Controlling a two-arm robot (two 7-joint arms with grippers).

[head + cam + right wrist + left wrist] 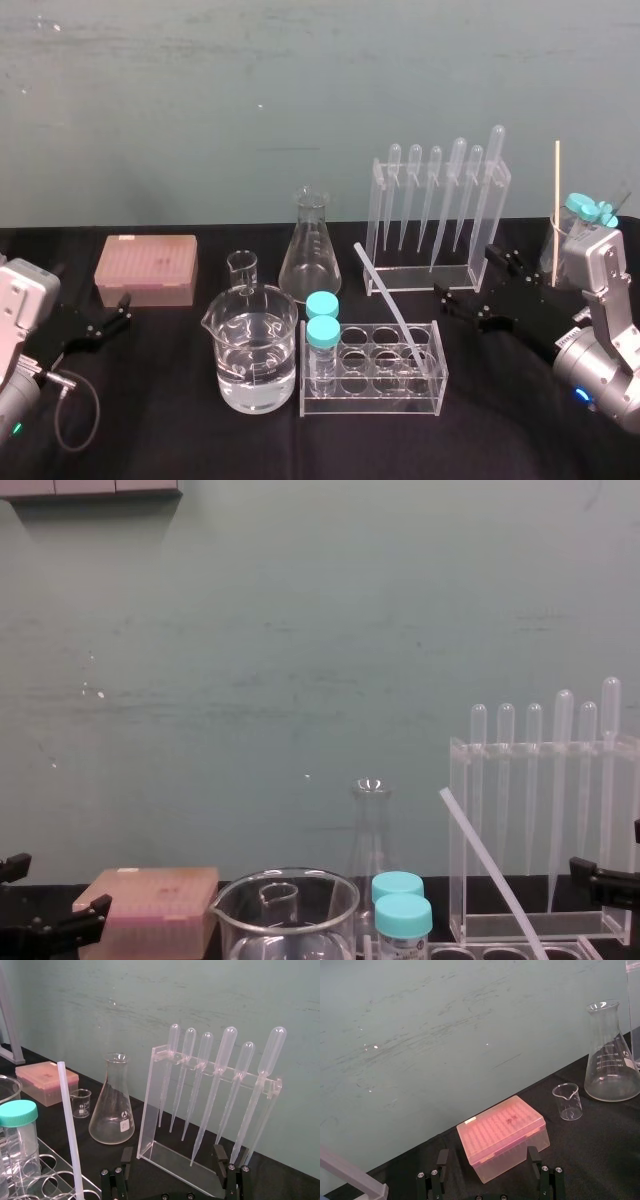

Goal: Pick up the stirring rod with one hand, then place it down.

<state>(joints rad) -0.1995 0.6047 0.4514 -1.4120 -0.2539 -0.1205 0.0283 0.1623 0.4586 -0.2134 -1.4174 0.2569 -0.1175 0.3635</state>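
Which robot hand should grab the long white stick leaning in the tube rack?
Probably the right. The right gripper is open and sits just beside the tube rack where the stirring rod leans. The left gripper, also open, is far off by the pink box, with the big beaker in between.

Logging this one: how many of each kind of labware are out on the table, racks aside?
Pipettes: 6
Beakers: 2
Conical flask: 1
Teal-capped vials in the tube rack: 2
Stirring rod: 1
Pink box: 1
Total: 13
Partly hidden container at the far right: not counted.
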